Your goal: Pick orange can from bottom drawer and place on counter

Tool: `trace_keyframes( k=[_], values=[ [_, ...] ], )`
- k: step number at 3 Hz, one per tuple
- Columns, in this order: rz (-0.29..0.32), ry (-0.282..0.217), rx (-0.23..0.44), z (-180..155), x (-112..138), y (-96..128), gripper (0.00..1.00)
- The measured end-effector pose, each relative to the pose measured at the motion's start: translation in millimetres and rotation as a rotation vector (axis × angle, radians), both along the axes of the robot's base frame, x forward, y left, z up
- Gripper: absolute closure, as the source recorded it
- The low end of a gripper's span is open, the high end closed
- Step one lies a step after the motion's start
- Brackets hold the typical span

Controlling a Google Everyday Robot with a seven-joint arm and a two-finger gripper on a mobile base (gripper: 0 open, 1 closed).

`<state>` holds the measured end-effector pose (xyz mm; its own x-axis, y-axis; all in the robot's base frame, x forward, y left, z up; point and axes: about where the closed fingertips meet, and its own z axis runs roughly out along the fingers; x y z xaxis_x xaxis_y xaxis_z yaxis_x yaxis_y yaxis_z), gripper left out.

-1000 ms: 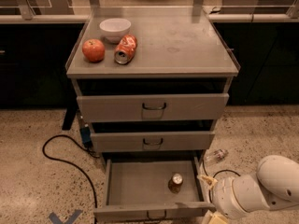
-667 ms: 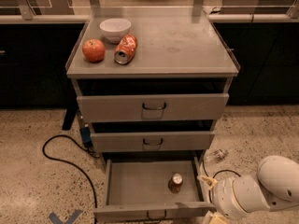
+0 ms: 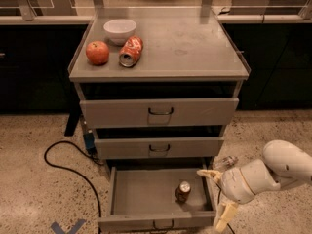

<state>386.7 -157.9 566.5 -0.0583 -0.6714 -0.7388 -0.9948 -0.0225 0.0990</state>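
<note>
The orange can point(image 3: 183, 190) stands upright, silver top up, in the right part of the open bottom drawer point(image 3: 146, 195). My gripper point(image 3: 215, 197) is at the drawer's right front corner, just right of the can and apart from it. It is open and empty, with one pale finger point(image 3: 208, 173) over the drawer's right wall and the other point(image 3: 222, 217) by its front corner. The counter point(image 3: 195, 43) is the grey cabinet top above.
On the counter's left stand a white bowl point(image 3: 120, 29) and a red apple point(image 3: 97, 52), and a dented orange-red can point(image 3: 130, 51) lies on its side. The two upper drawers point(image 3: 160, 112) are slightly ajar. A black cable point(image 3: 61, 160) loops on the floor at left.
My arm and gripper have shifted and turned slightly beside the drawer's right side. The can and drawers have not moved.
</note>
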Motion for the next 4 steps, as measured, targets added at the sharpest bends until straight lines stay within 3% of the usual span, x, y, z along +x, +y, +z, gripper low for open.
trace_keyframes(
  k=[1, 2, 3, 4],
  values=[
    [0.053, -0.021, 0.042, 12, 13, -3, 0.00],
    [0.052, -0.020, 0.041, 12, 13, -3, 0.00],
    [0.066, 0.023, 0.038, -29, -2, 21, 0.00],
    [-0.021, 0.127, 0.001, -109, 6, 49, 0.00]
  ],
)
